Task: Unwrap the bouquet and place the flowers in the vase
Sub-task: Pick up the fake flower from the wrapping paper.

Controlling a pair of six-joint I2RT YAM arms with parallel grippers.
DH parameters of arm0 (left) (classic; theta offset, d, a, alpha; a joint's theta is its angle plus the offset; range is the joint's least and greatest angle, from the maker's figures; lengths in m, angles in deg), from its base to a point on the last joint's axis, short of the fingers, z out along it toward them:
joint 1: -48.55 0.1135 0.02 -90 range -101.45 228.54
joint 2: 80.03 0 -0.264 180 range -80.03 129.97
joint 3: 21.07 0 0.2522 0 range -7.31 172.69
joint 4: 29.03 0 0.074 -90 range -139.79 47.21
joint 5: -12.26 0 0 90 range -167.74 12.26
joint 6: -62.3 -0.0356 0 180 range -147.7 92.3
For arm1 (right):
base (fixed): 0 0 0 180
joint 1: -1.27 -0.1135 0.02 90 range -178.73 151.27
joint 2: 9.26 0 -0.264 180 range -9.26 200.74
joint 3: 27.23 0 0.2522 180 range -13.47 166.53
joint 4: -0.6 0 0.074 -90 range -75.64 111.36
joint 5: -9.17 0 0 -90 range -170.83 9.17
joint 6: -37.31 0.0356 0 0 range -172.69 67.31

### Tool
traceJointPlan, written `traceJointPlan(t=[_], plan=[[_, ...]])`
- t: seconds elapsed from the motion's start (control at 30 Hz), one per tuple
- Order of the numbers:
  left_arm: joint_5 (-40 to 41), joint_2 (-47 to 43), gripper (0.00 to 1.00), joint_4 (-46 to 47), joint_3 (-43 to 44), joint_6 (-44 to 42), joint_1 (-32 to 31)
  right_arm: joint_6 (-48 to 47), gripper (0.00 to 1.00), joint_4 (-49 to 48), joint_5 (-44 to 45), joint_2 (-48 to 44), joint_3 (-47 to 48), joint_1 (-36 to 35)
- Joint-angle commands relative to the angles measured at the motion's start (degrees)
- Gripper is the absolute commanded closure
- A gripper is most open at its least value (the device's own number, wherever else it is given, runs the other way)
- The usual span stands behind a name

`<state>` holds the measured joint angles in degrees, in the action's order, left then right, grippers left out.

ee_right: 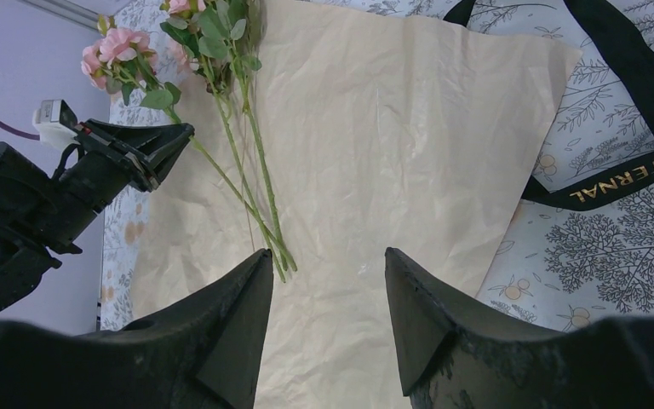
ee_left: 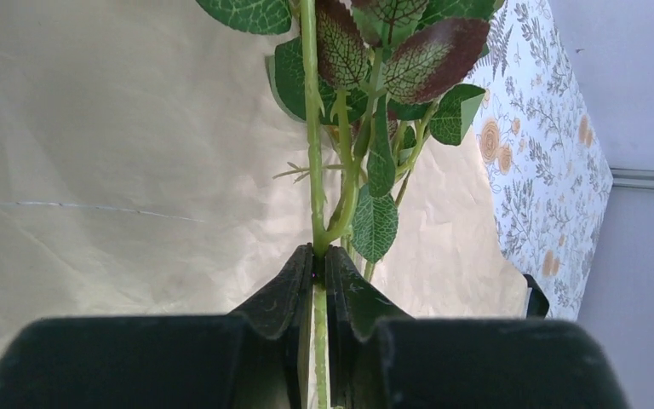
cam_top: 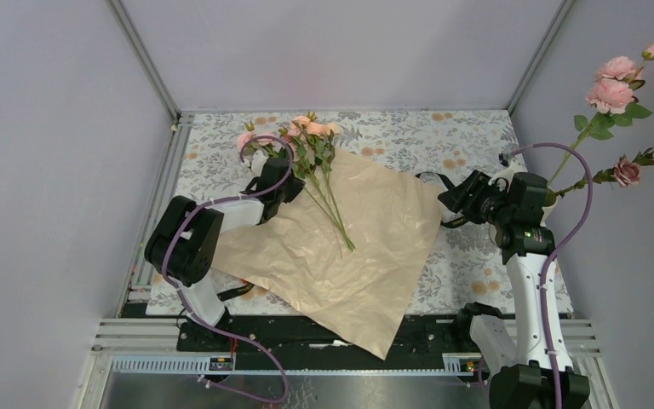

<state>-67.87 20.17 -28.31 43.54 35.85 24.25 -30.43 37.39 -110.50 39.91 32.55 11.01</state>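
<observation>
My left jaws are pressed together on one thin green stem (ee_left: 312, 153), at 11 o'clock on the counter (cam_top: 477, 136). The flowers (cam_top: 311, 141), with soft pink heads and veined leaves, lie on crinkled tan paper (cam_top: 366, 256) that is spread flat at centre. My right jaws stand spread at 3 o'clock, near a flat black ribbon (ee_right: 622, 175). More roses (cam_top: 613, 85) rise at 2 o'clock.
</observation>
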Motion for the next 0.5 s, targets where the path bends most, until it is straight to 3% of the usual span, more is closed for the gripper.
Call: traceJointPlan(t=[0.0,0.47], plan=[[4.1,-4.1,1.00,0.5,-0.8,-3.7,-0.2,-1.0,0.42,0.5,-1.4,-1.4,0.7,-0.6],[14.8,-13.6,1.00,-5.1,-3.4,-15.5,-4.1,-0.9,0.42,1.5,-1.6,-2.5,1.2,-0.6]])
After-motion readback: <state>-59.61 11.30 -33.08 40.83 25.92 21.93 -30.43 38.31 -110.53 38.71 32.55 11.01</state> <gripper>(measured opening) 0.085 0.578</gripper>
